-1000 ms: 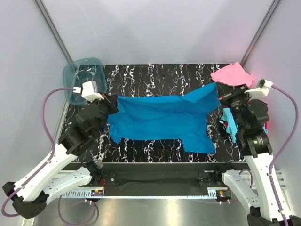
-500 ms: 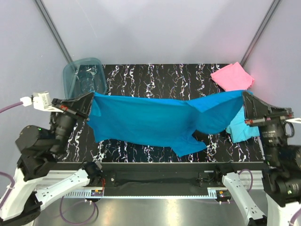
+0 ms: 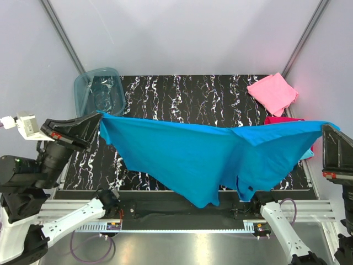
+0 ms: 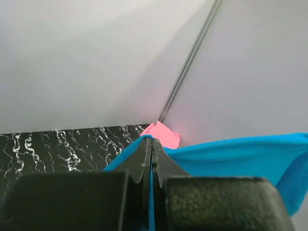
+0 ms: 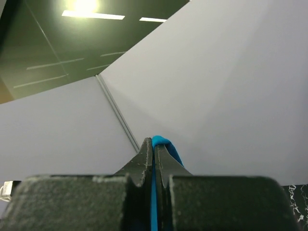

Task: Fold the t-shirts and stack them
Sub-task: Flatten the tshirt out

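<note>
Both grippers (image 3: 100,116) (image 3: 325,128) on raised teal t-shirt (image 3: 187,154)

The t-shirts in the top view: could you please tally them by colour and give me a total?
teal-blue t-shirt: 1, stretched in the air
pink t-shirt: 1, folded
magenta-red t-shirt: 1, mostly hidden
light cyan t-shirt: 1, only an edge showing
Total: 4

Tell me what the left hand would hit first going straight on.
Past the teal shirt the left hand grips, probably the wall near the far corner, though depth is unclear.
</note>
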`<state>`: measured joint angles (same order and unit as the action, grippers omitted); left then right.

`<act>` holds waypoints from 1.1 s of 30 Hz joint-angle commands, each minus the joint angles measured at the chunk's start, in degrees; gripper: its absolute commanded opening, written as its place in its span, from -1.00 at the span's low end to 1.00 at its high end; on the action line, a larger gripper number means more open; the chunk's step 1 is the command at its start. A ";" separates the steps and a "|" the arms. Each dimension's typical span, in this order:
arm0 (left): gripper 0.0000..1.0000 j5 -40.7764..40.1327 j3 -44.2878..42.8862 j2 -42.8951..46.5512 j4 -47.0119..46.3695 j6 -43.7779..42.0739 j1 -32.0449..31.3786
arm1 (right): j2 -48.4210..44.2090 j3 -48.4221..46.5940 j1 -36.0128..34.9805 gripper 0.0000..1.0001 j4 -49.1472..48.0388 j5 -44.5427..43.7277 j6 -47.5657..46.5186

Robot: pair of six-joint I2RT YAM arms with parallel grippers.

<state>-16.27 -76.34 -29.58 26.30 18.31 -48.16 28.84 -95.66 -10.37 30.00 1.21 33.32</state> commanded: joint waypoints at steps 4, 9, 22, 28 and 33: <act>-1.00 -5.51 -3.47 -0.03 0.59 -4.32 2.02 | 6.04 -3.05 0.18 -1.00 0.32 -0.95 -2.20; -1.00 -16.06 -2.77 -5.64 -2.39 -9.77 2.02 | 15.35 -3.48 0.18 -1.00 -0.55 -5.69 -4.14; -1.00 -2.71 5.76 -35.61 -17.77 -3.01 28.38 | 42.59 12.59 0.70 -1.00 -15.66 -11.14 -1.60; -1.00 -1.56 5.41 -49.86 -23.04 -2.66 30.50 | 50.68 19.36 2.37 -1.00 -22.26 -10.62 -0.45; -1.00 -2.97 1.37 -59.70 -24.02 -3.01 30.67 | 56.05 20.51 3.43 -1.00 -26.21 -9.92 -0.36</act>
<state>-19.03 -70.91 -86.94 8.97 15.07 -18.02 84.05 -74.04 -7.86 12.67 -7.05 32.53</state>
